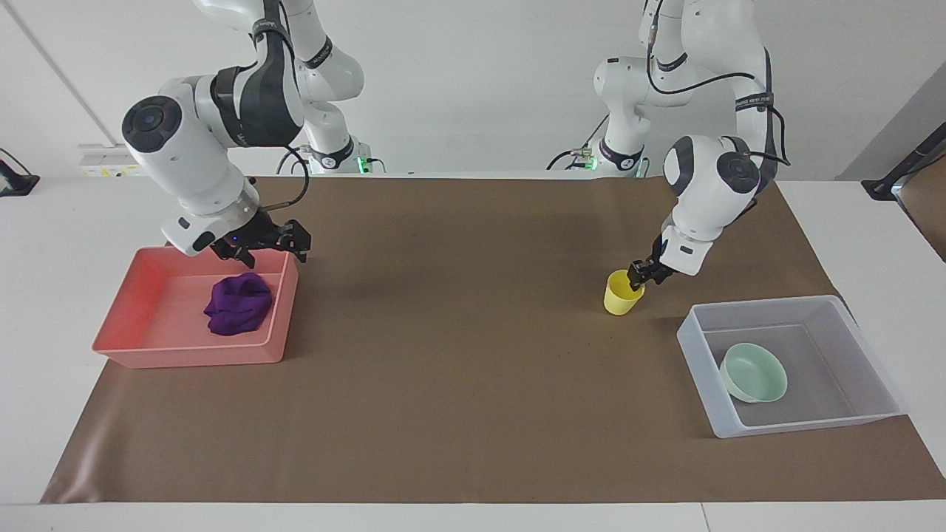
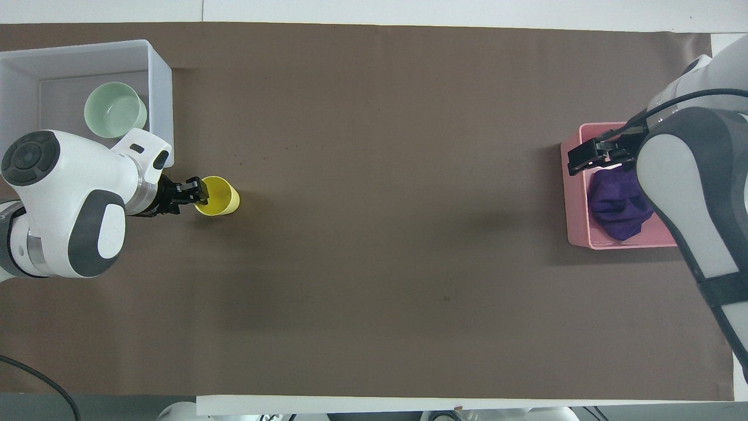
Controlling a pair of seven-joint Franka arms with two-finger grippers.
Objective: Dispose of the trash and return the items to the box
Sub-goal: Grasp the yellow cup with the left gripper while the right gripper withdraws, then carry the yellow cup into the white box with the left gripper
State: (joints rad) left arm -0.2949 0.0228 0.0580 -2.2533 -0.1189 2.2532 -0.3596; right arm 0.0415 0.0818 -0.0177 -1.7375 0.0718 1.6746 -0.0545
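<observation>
- Left claw (image 1: 637, 276): we place it at the rim of the yellow cup (image 1: 623, 292), on the rim's side toward the box (image 1: 791, 365). It has not yet closed on the rim.
- The cup stands upright on the tabletop (image 1: 458, 355), its axis vertical, directly under this claw's tips; the left arm is by far the nearer one.
- From this claw the box lies toward the left arm's end of the tabletop, and the mint-green bowl (image 1: 753, 372) sits inside it.
- Right claw (image 1: 272, 241): fingers apart, holding nothing, over the edge of the pink tray (image 1: 133, 347). The purple cloth wad (image 1: 238, 304) lies in the tray just below it.
- Count: one cup, one bowl, one wad, one box, one tray.
</observation>
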